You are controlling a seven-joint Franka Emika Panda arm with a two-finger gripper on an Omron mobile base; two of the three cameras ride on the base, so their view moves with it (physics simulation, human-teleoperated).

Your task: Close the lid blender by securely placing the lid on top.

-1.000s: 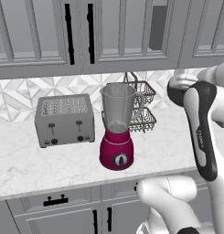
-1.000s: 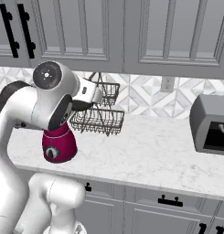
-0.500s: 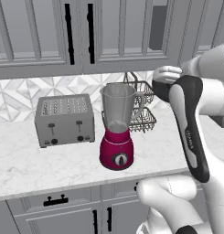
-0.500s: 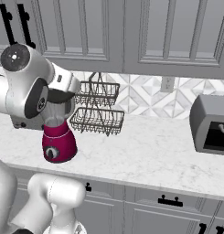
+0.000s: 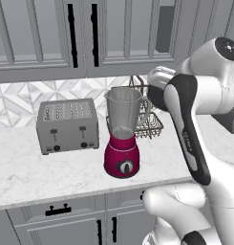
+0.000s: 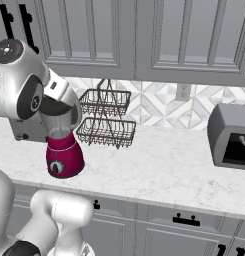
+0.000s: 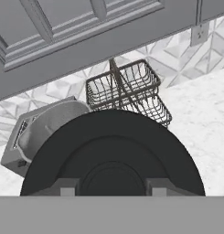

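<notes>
Gripper fingers (image 7: 67, 188) pinch a round black lid (image 7: 113, 151). From the boxy grey toaster (image 5: 67, 125), rightward stands the magenta-based blender (image 5: 122, 139), its clear upright jar open-topped just left of and below the lid, before a wire basket rack (image 6: 106, 117).

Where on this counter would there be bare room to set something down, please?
The widest free patch is the marble counter between the wire rack and the dark appliance at the right. A narrower strip runs along the front edge, before the toaster and blender. It is crowded around the blender, where toaster, rack and the arm close in.
</notes>
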